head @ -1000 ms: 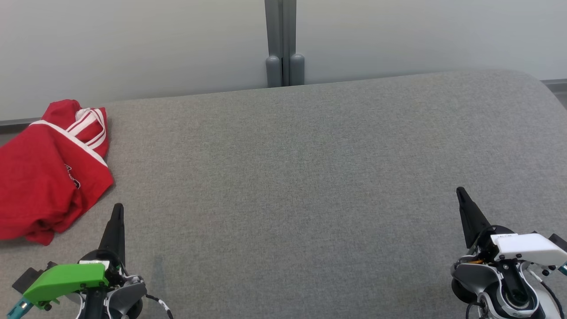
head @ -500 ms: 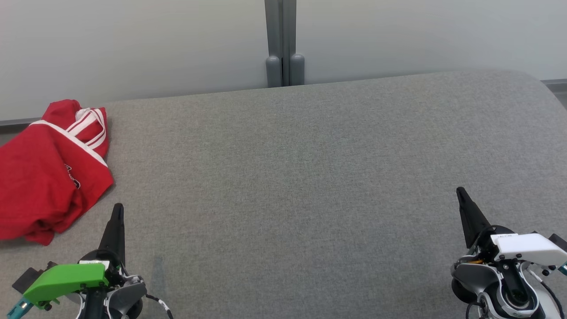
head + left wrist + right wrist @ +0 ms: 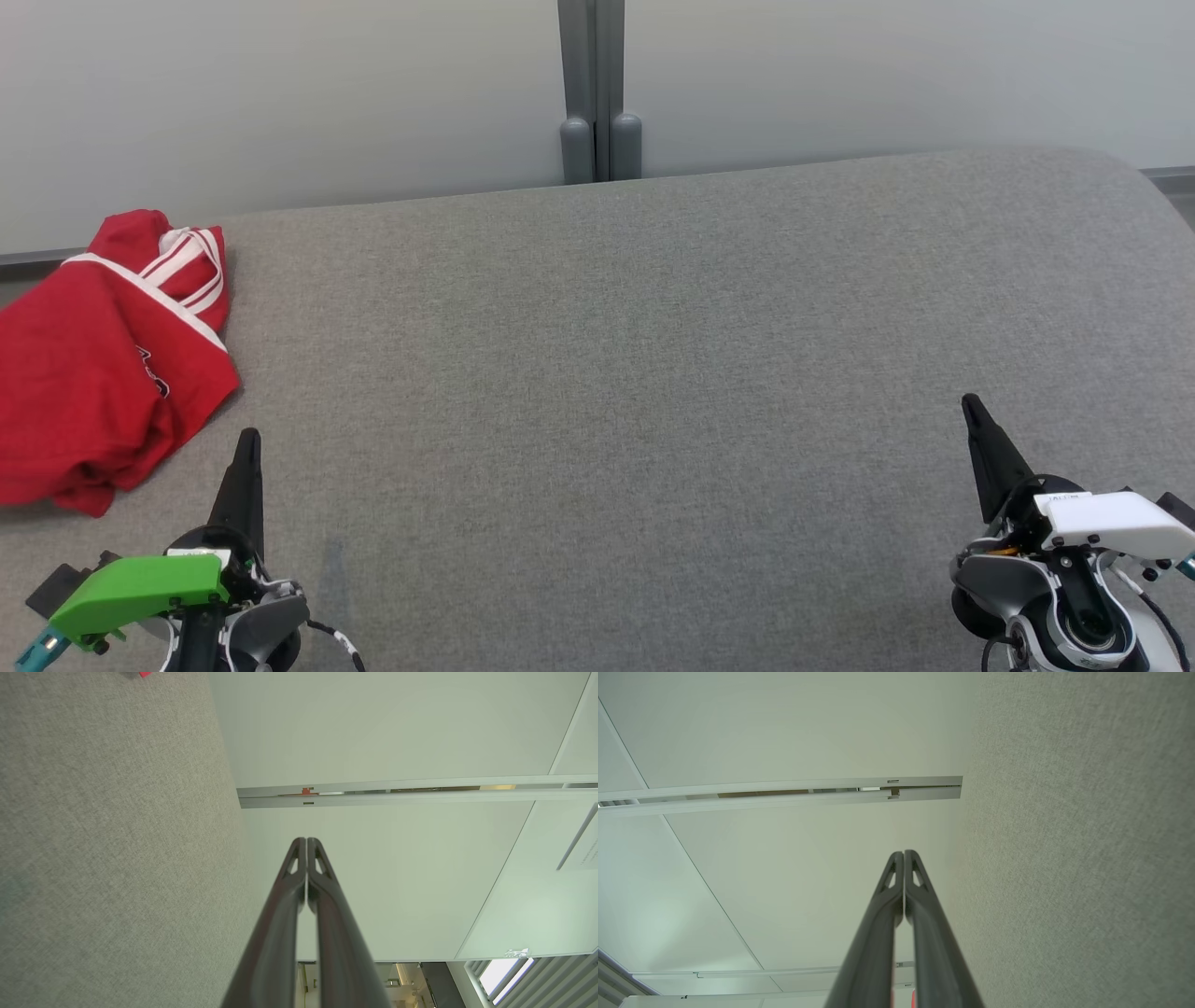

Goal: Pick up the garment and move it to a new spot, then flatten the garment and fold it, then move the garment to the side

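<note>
A red garment (image 3: 98,364) with white trim lies bunched at the far left of the grey fabric surface (image 3: 635,373), reaching past that view's left edge. A tiny red corner of the garment (image 3: 145,674) shows at the top of the left wrist view. My left gripper (image 3: 247,439) hovers at the lower left, just right of the garment's near edge, shut and empty, its fingers (image 3: 306,842) pressed together. My right gripper (image 3: 969,403) hovers at the lower right, far from the garment, also shut and empty, with its fingers (image 3: 903,855) together.
A pale partition wall (image 3: 280,93) with a grey post (image 3: 599,93) stands behind the surface. The surface's far edge curves down at the right (image 3: 1144,177). Grey fabric stretches between the two grippers.
</note>
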Robot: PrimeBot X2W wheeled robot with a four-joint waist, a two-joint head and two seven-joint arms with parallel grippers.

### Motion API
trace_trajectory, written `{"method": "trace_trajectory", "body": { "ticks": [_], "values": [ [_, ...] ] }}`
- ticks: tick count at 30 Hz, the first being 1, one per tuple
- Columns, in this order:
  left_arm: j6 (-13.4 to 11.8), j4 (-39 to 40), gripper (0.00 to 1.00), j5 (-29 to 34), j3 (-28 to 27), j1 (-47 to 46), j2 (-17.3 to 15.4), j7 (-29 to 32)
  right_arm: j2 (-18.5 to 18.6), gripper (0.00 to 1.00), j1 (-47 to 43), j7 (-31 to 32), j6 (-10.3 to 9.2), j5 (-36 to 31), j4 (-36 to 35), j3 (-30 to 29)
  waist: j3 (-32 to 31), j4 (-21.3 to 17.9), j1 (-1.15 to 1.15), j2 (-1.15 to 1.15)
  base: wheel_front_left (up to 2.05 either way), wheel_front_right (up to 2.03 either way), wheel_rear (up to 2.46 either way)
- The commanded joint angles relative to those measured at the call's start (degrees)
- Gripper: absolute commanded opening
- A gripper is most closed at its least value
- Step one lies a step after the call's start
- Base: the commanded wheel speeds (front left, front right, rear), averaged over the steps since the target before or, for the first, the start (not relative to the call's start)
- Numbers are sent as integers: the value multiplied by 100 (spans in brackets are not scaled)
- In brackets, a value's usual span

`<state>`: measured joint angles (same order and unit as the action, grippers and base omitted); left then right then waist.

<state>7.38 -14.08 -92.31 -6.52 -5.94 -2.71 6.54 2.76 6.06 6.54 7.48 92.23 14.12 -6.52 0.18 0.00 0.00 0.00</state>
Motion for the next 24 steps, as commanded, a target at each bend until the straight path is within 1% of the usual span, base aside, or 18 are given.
{"method": "trace_trajectory", "body": {
  "ticks": [1,24],
  "values": [
    [29,10,0,-21,-11,-60,-33,15,23,0,30,14,2,39,-28,-8,0,0,0,0,0,0,0],
    [29,10,0,-21,-11,-60,-33,15,23,0,30,14,2,39,-28,-8,0,0,0,0,0,0,0]
  ]
}}
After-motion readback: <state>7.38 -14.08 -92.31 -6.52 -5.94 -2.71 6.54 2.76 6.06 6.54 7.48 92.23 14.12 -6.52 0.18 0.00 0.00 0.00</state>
